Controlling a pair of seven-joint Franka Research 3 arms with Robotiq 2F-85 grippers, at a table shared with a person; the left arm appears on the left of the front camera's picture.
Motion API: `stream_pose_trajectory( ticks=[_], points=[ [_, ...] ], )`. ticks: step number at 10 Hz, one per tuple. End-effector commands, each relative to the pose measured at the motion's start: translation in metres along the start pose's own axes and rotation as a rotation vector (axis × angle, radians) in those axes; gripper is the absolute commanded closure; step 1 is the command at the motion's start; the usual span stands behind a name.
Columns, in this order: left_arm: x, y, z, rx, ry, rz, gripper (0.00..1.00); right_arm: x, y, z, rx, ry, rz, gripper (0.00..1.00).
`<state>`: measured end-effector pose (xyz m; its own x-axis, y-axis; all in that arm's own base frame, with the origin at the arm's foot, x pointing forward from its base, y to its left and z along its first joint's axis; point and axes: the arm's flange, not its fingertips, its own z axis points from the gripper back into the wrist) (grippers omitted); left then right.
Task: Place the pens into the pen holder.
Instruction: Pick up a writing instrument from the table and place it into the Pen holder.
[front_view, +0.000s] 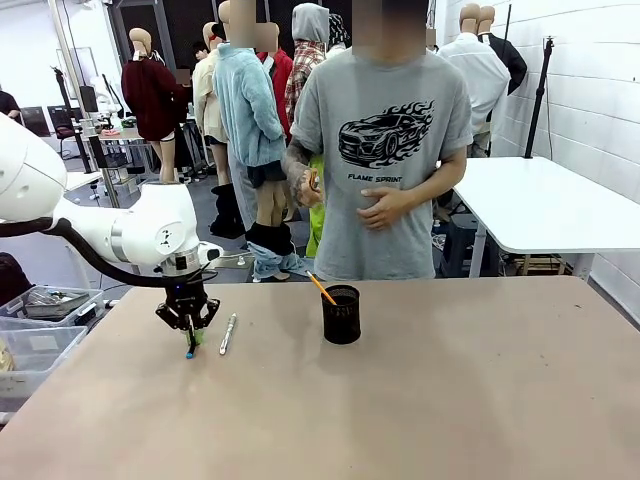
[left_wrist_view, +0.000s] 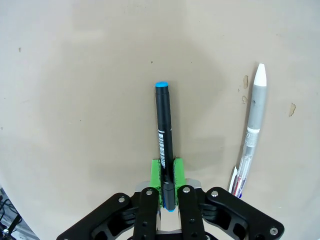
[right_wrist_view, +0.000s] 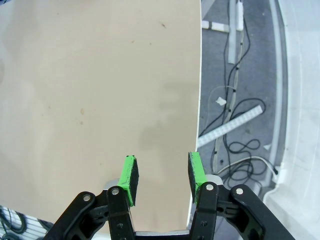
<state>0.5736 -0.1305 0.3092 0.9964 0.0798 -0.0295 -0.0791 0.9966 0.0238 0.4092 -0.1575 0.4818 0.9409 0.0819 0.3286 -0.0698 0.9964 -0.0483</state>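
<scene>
The left claw (left_wrist_view: 167, 170) is clamped on the black pen (left_wrist_view: 163, 120) — a silver pen (left_wrist_view: 253, 117) lies at its 3 o'clock; the right claw (right_wrist_view: 162, 172) stands half-open, empty.

Tan table (front_view: 450, 400), silver pen (front_view: 228, 334) flat on it near upright mesh pen holder (front_view: 341, 314).

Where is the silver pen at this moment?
In the front view the silver pen lies on the table, just right of the left gripper, which is shut on the black pen, and left of the pen holder.
</scene>
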Motion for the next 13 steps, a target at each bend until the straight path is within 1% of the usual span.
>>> stream_pose_trajectory(
  ticks=[1,2,3,4,5,6,7,9,10,11,12,13],
  points=[
    [0.001,0.006,-0.013,0.053,0.043,-0.004,1.0,0.0,0.0,0.0,-0.012,0.012,0.003,0.48],
    [-0.006,0.012,0.001,0.033,0.008,-0.047,1.0,0.0,0.0,0.0,-0.012,0.012,0.003,0.48],
    [-0.015,0.024,0.024,-0.002,-0.056,-0.09,1.0,0.0,0.0,0.0,-0.012,0.012,0.003,0.48],
    [-0.023,0.036,0.042,-0.049,-0.107,-0.165,1.0,0.0,0.0,0.0,-0.012,0.012,0.003,0.48],
    [-0.025,0.047,0.052,-0.114,-0.137,-0.29,1.0,0.0,0.0,0.0,-0.012,0.012,0.003,0.48],
    [-0.024,0.052,0.053,-0.13,-0.147,-0.322,1.0,0.0,0.0,0.0,-0.012,0.012,0.003,0.48],
    [-0.024,0.054,0.055,-0.163,-0.157,-0.384,1.0,0.0,0.0,0.0,-0.012,0.012,0.003,0.48],
    [-0.028,0.047,0.057,-0.275,-0.28,-0.624,1.0,0.0,0.0,0.0,-0.012,0.012,0.003,0.48],
    [-0.033,0.041,0.06,-0.35,-0.317,-0.768,1.0,0.0,0.0,0.0,-0.012,0.012,0.003,0.48],
    [-0.038,0.039,0.064,-0.426,-0.343,-0.873,1.0,0.0,0.0,0.0,-0.012,0.012,0.003,0.48],
    [-0.043,0.04,0.069,-0.476,-0.399,-0.961,1.0,0.0,0.0,0.0,-0.012,0.012,0.003,0.48],
    [-0.047,0.043,0.071,-0.541,-0.427,-1.028,1.0,0.0,0.0,0.0,-0.012,0.012,0.003,0.48]
  ],
)
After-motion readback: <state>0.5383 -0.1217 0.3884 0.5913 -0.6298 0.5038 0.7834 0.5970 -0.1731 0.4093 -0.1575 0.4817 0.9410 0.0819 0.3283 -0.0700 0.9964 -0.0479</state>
